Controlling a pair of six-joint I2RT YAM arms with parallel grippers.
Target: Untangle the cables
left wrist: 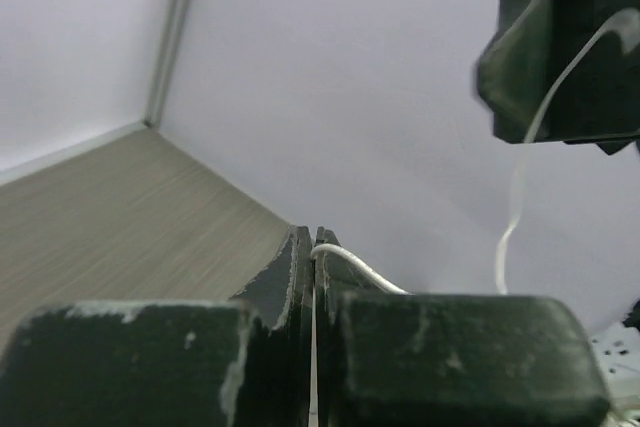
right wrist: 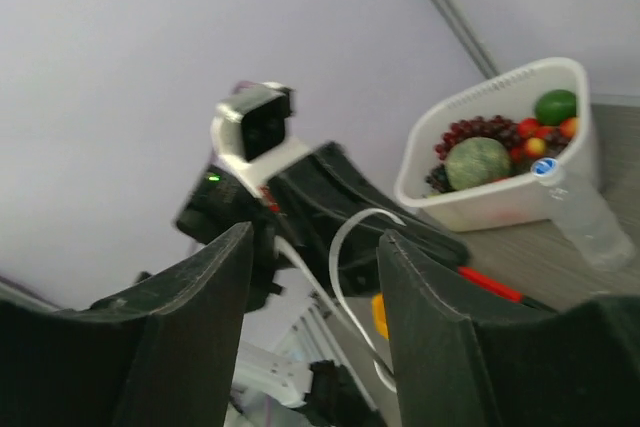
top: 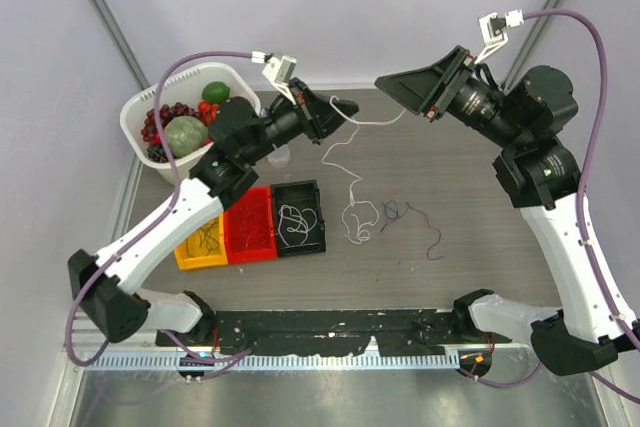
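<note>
My left gripper (top: 345, 107) is raised over the far middle of the table and shut on a white cable (top: 350, 182). That cable hangs down to loose loops on the table. Its short end arcs right toward my right gripper (top: 395, 92). In the left wrist view the white cable (left wrist: 350, 259) comes out of the closed jaws (left wrist: 315, 247). In the right wrist view my right gripper (right wrist: 315, 247) is open, with a loop of the white cable (right wrist: 345, 247) between its fingers, not pinched. A dark purple cable (top: 410, 217) lies on the table to the right.
Yellow (top: 190, 257), red (top: 250, 247) and black (top: 300, 247) bins stand at the front left. The black one holds a white cable (top: 295, 219). A white basket (top: 135, 112) of fruit stands at the back left, with a clear bottle (right wrist: 580, 207) beside it.
</note>
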